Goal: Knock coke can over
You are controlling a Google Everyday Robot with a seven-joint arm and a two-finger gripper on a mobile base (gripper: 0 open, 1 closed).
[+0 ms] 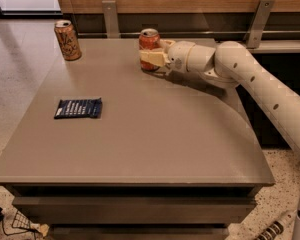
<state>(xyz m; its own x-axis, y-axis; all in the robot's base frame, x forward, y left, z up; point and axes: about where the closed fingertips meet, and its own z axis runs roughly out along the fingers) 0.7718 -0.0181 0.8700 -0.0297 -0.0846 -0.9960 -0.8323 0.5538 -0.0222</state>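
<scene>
The coke can (149, 39), red with a silver top, stands upright near the far edge of the grey table (140, 144), about mid-width. My gripper (152, 55) reaches in from the right on the white arm (250, 79) and is right against the can's lower half, covering part of it. I cannot tell whether the can is gripped or only touched.
A tan-orange can (67, 40) stands upright at the table's far left corner. A dark blue packet (78, 108) lies flat on the left side of the table. A wooden wall with metal brackets (110, 16) runs just behind the table's far edge.
</scene>
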